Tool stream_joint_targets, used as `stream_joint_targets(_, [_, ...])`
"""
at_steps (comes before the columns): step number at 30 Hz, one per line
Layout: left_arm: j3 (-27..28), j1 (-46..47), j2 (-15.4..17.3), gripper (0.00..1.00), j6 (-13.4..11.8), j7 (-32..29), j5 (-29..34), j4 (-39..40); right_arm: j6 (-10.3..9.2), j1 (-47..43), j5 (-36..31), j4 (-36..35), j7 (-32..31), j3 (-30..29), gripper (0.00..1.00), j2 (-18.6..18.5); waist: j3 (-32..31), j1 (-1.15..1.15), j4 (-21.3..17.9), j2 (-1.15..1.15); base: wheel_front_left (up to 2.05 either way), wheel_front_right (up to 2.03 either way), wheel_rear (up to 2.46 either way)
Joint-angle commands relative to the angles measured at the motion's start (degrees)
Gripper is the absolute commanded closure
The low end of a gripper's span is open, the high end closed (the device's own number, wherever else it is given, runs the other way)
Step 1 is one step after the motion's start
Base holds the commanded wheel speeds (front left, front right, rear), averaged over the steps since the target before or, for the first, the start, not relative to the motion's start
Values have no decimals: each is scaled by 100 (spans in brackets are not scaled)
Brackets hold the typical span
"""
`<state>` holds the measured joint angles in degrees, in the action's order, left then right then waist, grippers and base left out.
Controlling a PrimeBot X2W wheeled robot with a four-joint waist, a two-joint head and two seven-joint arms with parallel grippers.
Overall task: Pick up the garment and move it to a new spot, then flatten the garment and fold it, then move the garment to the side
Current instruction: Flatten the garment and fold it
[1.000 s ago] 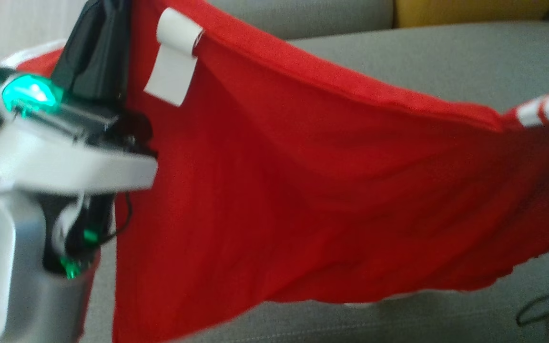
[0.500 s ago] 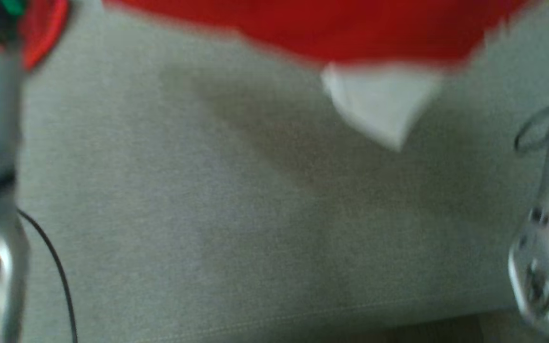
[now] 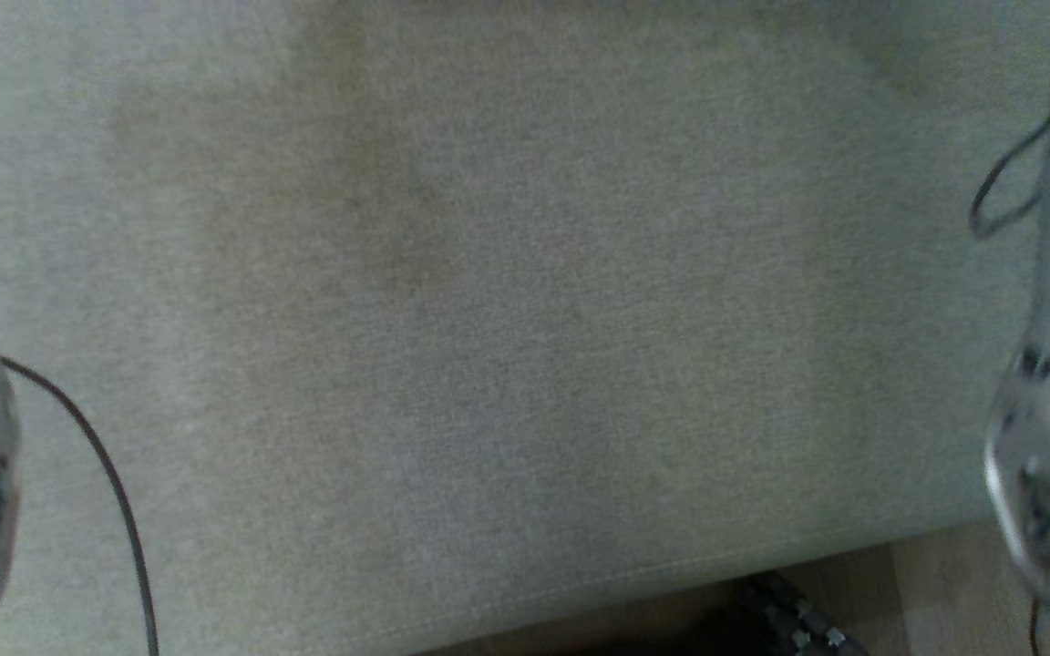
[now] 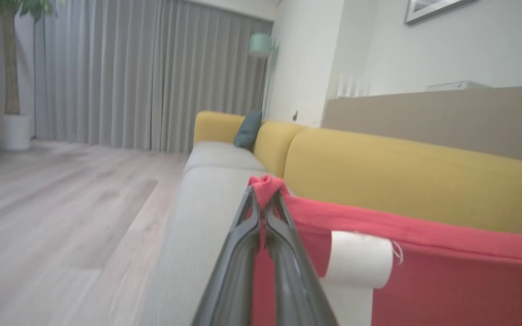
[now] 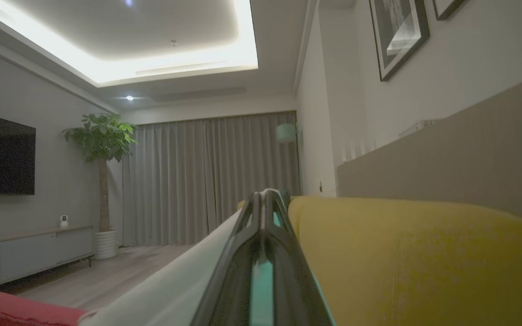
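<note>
The right gripper (image 5: pixel 266 195) rises from 6 o'clock, its fingers pressed together on a small pale scrap of the garment (image 5: pixel 2 310), whose red cloth shows at 8 o'clock. A yellow sofa back (image 5: pixel 415 262) spreads toward 4 o'clock. Grey curtains (image 5: pixel 206 176) hang behind the fingertips, a potted plant (image 5: pixel 102 140) and a dark television (image 5: pixel 0 156) stand toward 9 o'clock, and a framed picture (image 5: pixel 397 31) hangs at 1 o'clock.

- The garment (image 4: pixel 424 280) is red cloth with a white label (image 4: pixel 358 260) hanging just under its top hem.
- One bunched corner is pinched between the closed fingers of the left gripper (image 4: pixel 264 199).
- From that corner the hem runs taut, and the cloth hangs in front of the sofa's yellow backrest (image 4: pixel 401 181).
- In the right wrist view, a red strip of it lies at the lower left corner.
</note>
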<state>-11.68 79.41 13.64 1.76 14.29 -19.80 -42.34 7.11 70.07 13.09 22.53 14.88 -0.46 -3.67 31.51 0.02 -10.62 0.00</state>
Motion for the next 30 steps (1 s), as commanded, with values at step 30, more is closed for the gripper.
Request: stream_joint_targets(30, [986, -5730, -685, 100, 539, 71, -617, 2873, 37, -5925, 695, -2838, 11, -610, 100, 80, -1555, -2, 616, 0, 0, 0, 0])
